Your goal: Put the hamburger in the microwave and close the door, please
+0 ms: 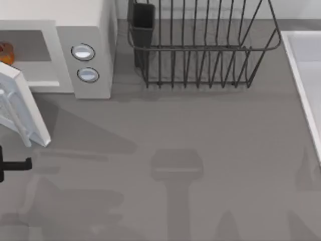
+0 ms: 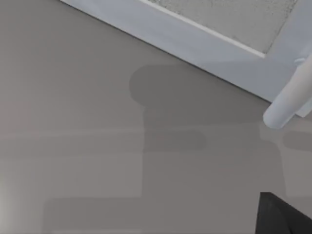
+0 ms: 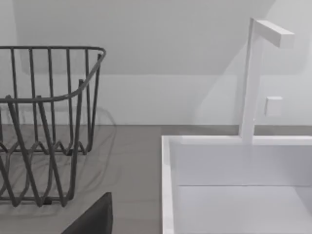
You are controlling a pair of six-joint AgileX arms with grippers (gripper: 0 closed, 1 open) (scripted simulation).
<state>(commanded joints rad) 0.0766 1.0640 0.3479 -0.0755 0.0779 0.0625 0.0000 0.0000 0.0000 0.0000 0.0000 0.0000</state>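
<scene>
The hamburger lies inside the grey cavity of the off-white microwave at the table's far left, cut by the picture's edge. The door stands swung open towards the front, white with a greyish window and a pale bar handle. My left gripper is a dark shape at the left edge, in front of the open door and apart from it; a dark part of it is close to the handle's end. A dark corner of my right gripper hangs over the table between rack and sink.
A dark wire dish rack with a black cup holder stands at the back middle. A white sink with a faucet runs along the right side. The microwave's two knobs face the open grey tabletop.
</scene>
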